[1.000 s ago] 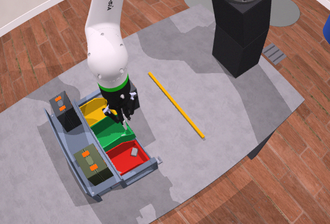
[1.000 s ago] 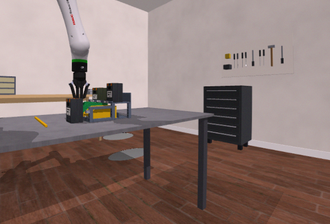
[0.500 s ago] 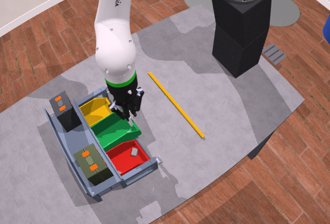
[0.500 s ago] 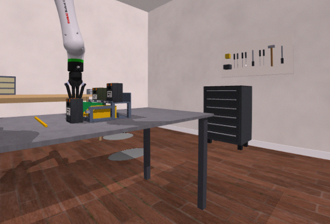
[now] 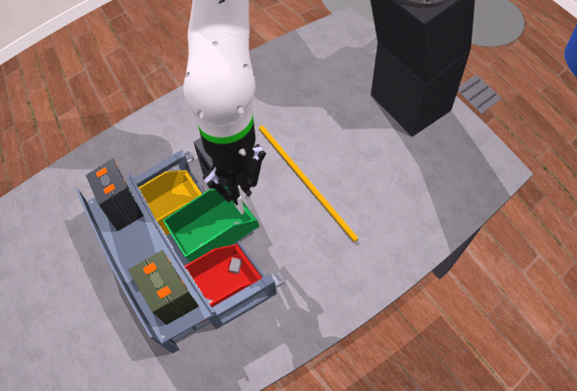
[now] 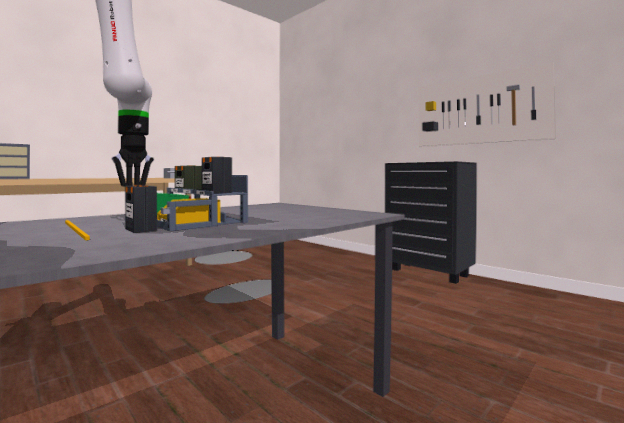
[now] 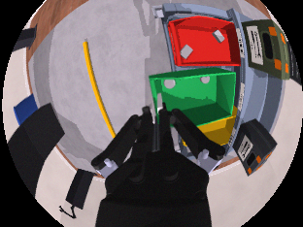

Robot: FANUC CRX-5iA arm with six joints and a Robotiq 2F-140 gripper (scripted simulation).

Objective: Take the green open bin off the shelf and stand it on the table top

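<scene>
The green open bin [image 5: 209,223] [image 7: 195,99] sits between the yellow bin [image 5: 169,197] [image 7: 222,128] [image 6: 190,214] and the red bin [image 5: 217,276] [image 7: 203,44]. It juts out past the front of the grey-blue shelf [image 5: 109,246] and covers part of the yellow bin in the overhead view. Two small grey parts [image 7: 171,82] lie in it. My gripper [image 5: 236,197] [image 7: 155,100] [image 6: 134,182] is shut on the green bin's front wall from above. The red bin holds two grey parts [image 5: 235,264]. The grey table [image 5: 385,178] lies in front.
A black box [image 5: 113,192] [image 7: 251,145] and an olive box [image 5: 161,287] [image 7: 264,51] stand on the shelf's upper level. Another black box [image 6: 140,209] stands on the table beside the shelf, close to my gripper. A yellow bar [image 5: 308,184] [image 7: 94,87] [image 6: 78,230] lies on the table. The robot's black pedestal [image 5: 419,58] stands at the back.
</scene>
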